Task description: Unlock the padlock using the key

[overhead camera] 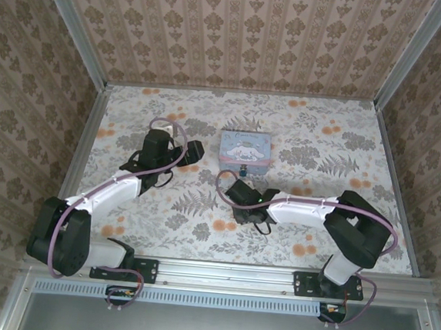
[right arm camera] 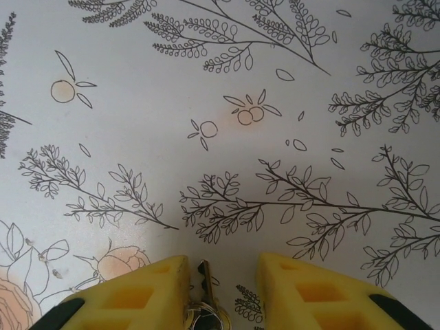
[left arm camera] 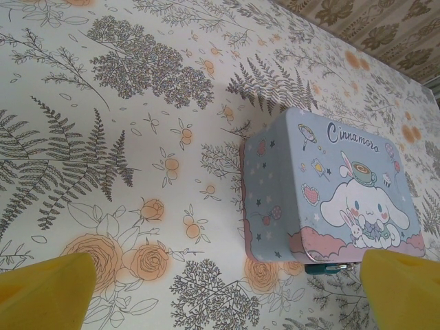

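1. Padlock point(overhead camera: 244, 172) hangs on the near side of the pale blue cartoon tin point(overhead camera: 245, 147); from the top camera I read it as a small dark bluish lump, its shackle too small for me to make out.
2. On the left wrist camera the padlock point(left arm camera: 326, 268) is a teal sliver poking out below the pink-banded edge of the tin point(left arm camera: 330, 185); the tin hides most of it.
3. My left gripper point(left arm camera: 223, 275) has its jaws spread wide, with one yellow fingertip point(left arm camera: 41, 292) in each lower corner of that view; it has hold of nothing.
4. From above, the left gripper point(overhead camera: 193, 151) lies to the left of the tin, near it but apart.
5. The key point(right arm camera: 204, 273) stands in the gap of my right gripper point(right arm camera: 223, 262); its brownish-gold blade points away from the wrist, and its ring point(right arm camera: 199, 317) is at the bottom edge of the view.
6. The right jaws are partly open; the key is close against one yellow finger point(right arm camera: 137, 295) while the other finger is clear of it, so it is not clamped; I cannot tell whether it touches that finger.
7. From above, the right gripper point(overhead camera: 238, 188) is on the near side of the padlock, close to it but apart.
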